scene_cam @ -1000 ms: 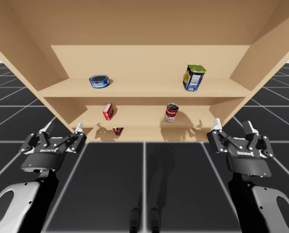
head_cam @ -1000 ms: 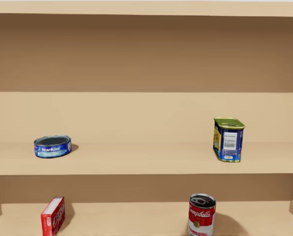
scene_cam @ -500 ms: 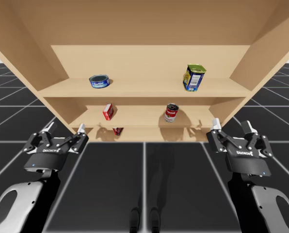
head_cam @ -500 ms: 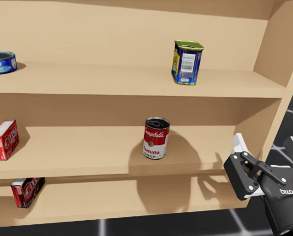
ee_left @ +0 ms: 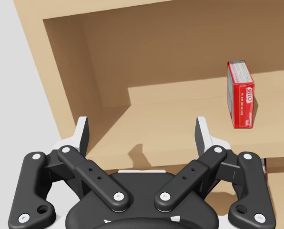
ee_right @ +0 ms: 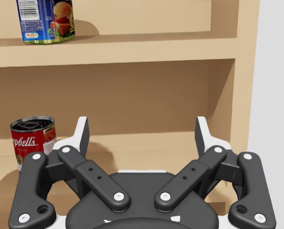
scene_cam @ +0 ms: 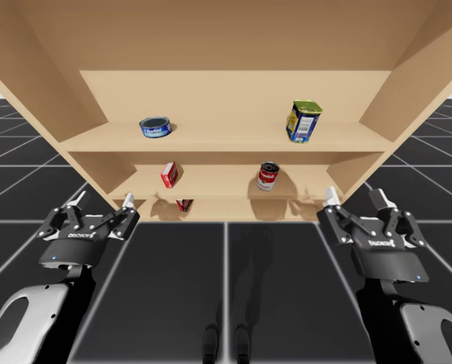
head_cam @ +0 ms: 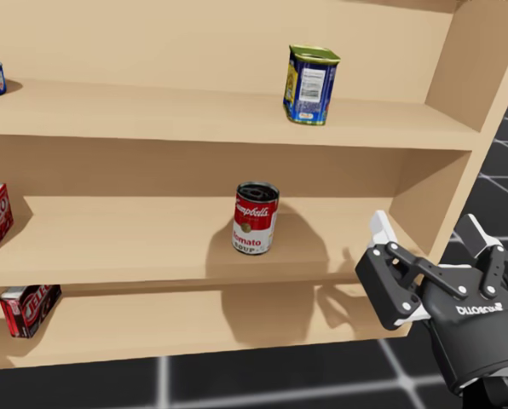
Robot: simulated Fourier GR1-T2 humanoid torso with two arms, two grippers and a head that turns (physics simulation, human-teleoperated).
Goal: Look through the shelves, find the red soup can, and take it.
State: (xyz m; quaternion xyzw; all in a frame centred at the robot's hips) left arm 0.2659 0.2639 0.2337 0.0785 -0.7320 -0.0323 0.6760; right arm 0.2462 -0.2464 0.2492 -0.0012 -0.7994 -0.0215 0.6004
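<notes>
nearest, the robot's right gripper (head_cam: 426, 243), black and hard-edged, hangs empty with its 2 fingers spread just outside the wooden shelf (head_cam: 135, 247). the left gripper (scene_cam: 102, 201), spread too, is farther from the target. the red soup can (head_cam: 256, 218), a smooth upright cylinder, stands on the middle board, ahead and leftward of the right gripper.

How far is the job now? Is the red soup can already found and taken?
Done: the red soup can stands in view on the middle shelf. In hand: my right gripper is open outside the shelf, apart from the can. To do: reach in, close on the can, lift it out.
</notes>
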